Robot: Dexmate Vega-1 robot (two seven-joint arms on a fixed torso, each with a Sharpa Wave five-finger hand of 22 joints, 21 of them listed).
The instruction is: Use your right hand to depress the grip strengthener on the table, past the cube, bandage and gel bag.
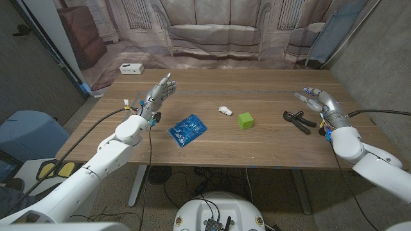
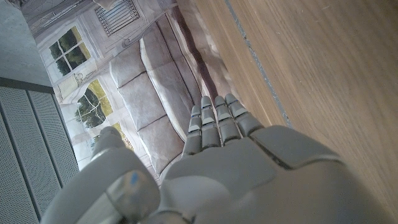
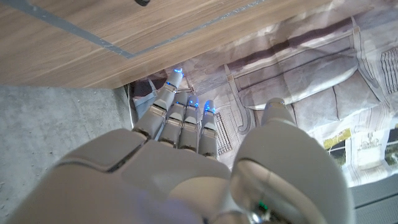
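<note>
The black two-handled grip strengthener [image 1: 299, 121] is lying on the wooden table [image 1: 270, 144], just beside the right hand [image 1: 319, 102], whose fingers [image 1: 303, 98] are reaching out released, holding nothing. The green cube [image 1: 245, 120], the small white bandage [image 1: 225, 110] and the blue gel bag [image 1: 187, 129] are sitting between both hands. The left hand [image 1: 158, 93] is hovering with fingers released.

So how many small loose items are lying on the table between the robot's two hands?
4: the blue gel bag nearest the left hand, the white bandage mid-table, the green cube beside it, and the black grip strengthener by the right hand.
</note>
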